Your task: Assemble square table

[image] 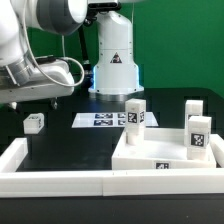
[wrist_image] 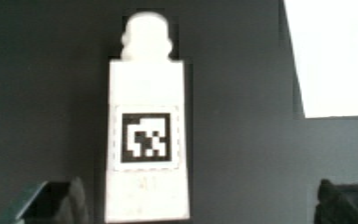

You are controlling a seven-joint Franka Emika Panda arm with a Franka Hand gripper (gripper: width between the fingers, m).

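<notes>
The square table's white slab (image: 150, 152) lies at the exterior view's right with three tagged legs standing on it (image: 135, 113) (image: 192, 108) (image: 198, 136). A fourth white leg (image: 34, 122) lies loose on the black surface at the left. In the wrist view this leg (wrist_image: 146, 120) fills the middle, tag up, with its screw tip (wrist_image: 144, 30) pointing away. My gripper (image: 45, 98) hangs just above it, open (wrist_image: 197, 207). The two dark fingers (wrist_image: 51, 205) stand wide apart. The leg's near end lies between them, close to one finger, and nothing is held.
The marker board (image: 100, 120) lies mid-table beside the robot's white base (image: 113, 60). A long white rail (image: 60, 172) borders the front and left of the black surface. In the wrist view the corner of a flat white surface (wrist_image: 345, 60) shows beside the leg.
</notes>
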